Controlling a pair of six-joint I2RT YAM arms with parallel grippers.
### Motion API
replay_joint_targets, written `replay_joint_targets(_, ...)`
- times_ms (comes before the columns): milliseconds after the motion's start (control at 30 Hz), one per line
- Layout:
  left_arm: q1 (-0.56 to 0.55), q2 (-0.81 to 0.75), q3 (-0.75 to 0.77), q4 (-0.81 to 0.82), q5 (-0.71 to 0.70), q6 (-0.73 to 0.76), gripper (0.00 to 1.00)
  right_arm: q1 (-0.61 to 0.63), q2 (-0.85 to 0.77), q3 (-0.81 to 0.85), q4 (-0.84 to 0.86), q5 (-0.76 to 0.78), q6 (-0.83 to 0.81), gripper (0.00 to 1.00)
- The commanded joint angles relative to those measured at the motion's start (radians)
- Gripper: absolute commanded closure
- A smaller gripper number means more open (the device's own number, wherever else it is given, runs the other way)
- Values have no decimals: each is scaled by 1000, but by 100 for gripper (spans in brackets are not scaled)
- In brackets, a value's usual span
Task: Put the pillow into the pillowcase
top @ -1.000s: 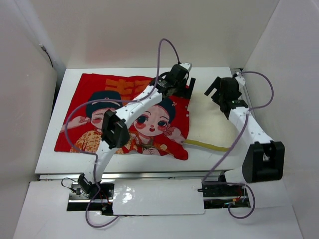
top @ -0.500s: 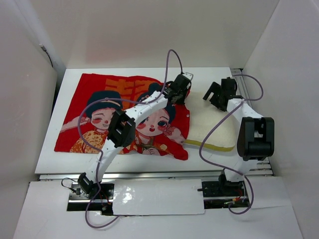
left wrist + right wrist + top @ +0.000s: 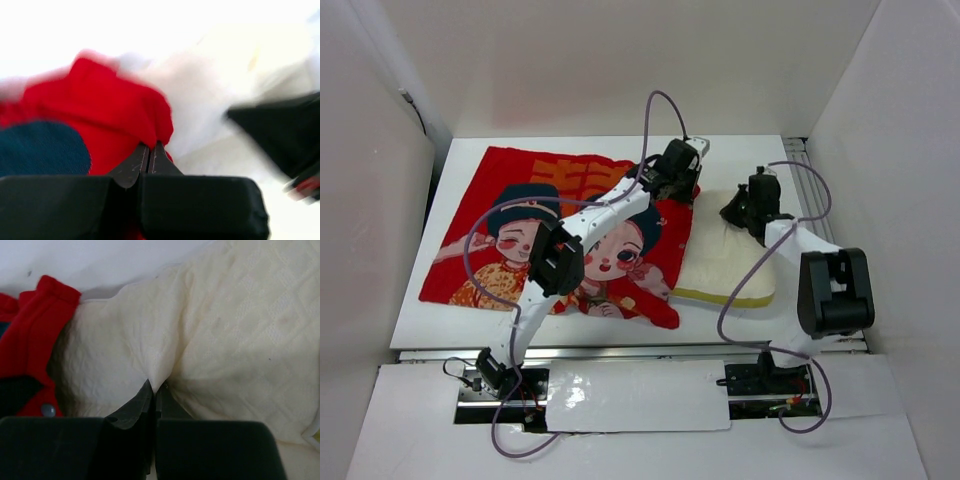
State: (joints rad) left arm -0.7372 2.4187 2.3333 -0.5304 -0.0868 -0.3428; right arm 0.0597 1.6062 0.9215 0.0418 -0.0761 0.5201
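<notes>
Some orange lettering (image 3: 575, 172) on pillowcase (image 3: 492, 172), illegible.

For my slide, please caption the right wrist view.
Right fingers pinch a fold of the cream pillow beside the red pillowcase.

White links, black joint housings — left arm (image 3: 605, 208) and right arm (image 3: 798, 238) alike. Left hand (image 3: 150, 150) and right hand (image 3: 154, 387) are black; a mauve cable (image 3: 660, 94) trails each.

You see the pillowcase (image 3: 490, 240) in bright red, printed with two cartoon figures: dark teal hair, rosy cheeks, orange-patterned dress. Orange characters run along its far edge. The pillow (image 3: 715, 265) is cream-white with faint diamond quilting and yellow piping. Your left tool (image 3: 150, 146) and right tool (image 3: 154, 384) are black. The bench (image 3: 740, 150) is white.
</notes>
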Motion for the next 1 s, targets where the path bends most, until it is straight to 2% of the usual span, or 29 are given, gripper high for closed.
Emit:
replay_joint_targets(0,-5,-139,29,73,182,2,100,81,-142,-73,105,-94,98,100)
replay_joint_targets(200,-50,-199,4,84,142,16,100,156,-253,-159,285,-165,174,100)
replay_joint_targets(400,-80,-219,35,84,205,7,100,276,-226,-286,648,-185,261,100)
replay_joint_targets(433,-91,-228,35,84,205,7,100,288,-212,-303,752,-194,261,100)
replay_joint_targets(533,-102,-228,24,84,177,19,100,318,-161,-361,919,-238,271,100)
replay_joint_targets(633,-90,-210,14,84,219,-10,100,327,-115,-374,932,-199,271,100)
replay_joint_targets(700,-59,-182,4,73,233,-25,100,327,-95,-374,864,-166,284,100)
replay_joint_targets(800,-47,-171,-29,29,202,-36,97,299,-95,-328,701,-139,284,80)
replay_joint_targets(833,-36,-171,-44,20,191,-36,95,286,-116,-316,646,-128,264,66)
replay_joint_targets(900,-24,-193,-98,20,177,-36,88,285,-155,-282,505,-88,218,50)
replay_joint_targets(967,-4,-208,-109,4,142,-25,66,285,-222,-251,402,-68,132,33)
